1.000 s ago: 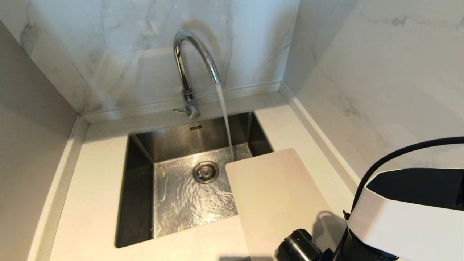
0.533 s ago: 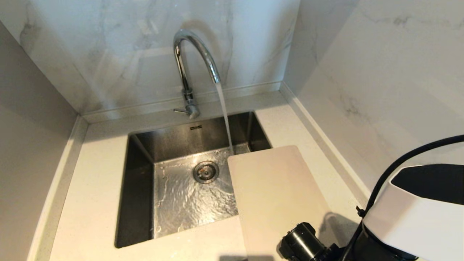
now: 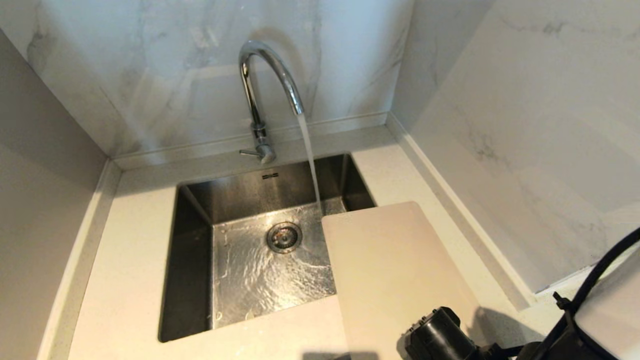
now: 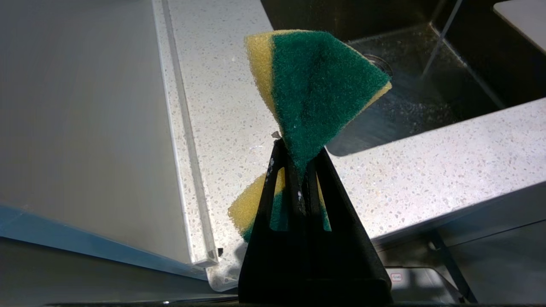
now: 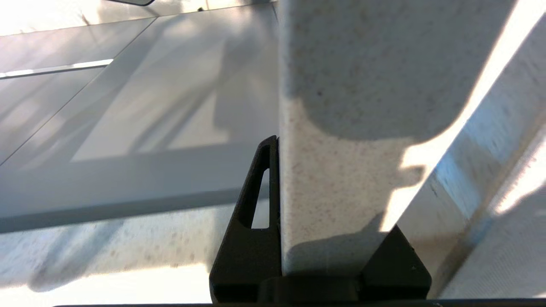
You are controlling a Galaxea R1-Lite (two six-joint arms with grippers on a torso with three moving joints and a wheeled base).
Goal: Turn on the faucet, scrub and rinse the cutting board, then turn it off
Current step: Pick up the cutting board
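The left gripper (image 4: 298, 170) is pressed together on a green-and-yellow sponge (image 4: 315, 85), which folds and fans out above the fingertips; it is out of the head view, by the counter's front edge. In the head view the counter (image 3: 125, 260) surrounds the sink (image 3: 195, 240). At 12 o'clock from the drain (image 3: 284, 237) stands the faucet (image 3: 260, 90), water (image 3: 310, 160) running from its spout into the basin. At about 4 o'clock from the drain the board (image 3: 395, 270) lies over the sink's right rim, its far corner out above the basin, just beside the stream. The right gripper (image 5: 279, 179) pinches the board's near end, one finger on each face, though the contact is partly hidden.
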